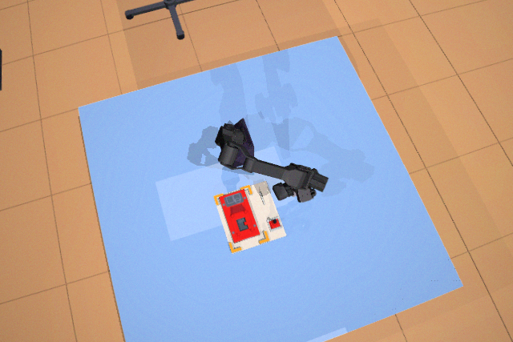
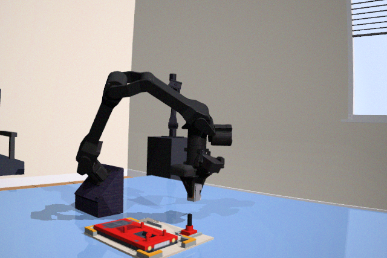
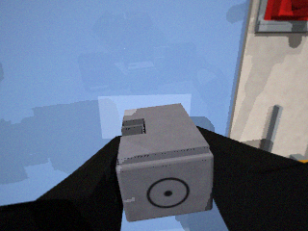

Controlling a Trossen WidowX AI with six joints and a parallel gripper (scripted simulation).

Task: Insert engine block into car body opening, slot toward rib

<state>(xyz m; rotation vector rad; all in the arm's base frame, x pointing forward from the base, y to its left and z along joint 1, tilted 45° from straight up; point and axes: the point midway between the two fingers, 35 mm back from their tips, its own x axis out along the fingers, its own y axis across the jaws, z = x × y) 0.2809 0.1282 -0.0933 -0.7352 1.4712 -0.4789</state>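
Observation:
My gripper is shut on the grey engine block and holds it in the air, beside and above the board. In the wrist view a ring mark with a dot shows on the block's near end, and a dark slot on its left side. The fingers hide the block in the top view. The red car body lies flat on the board. Its dark opening is towards the headlight end, between red posts. The rib is too small to make out surely.
The pale board has orange-topped corner guides around the car. On its side nearer the gripper stand a red base with a black post and a thin grey strip.

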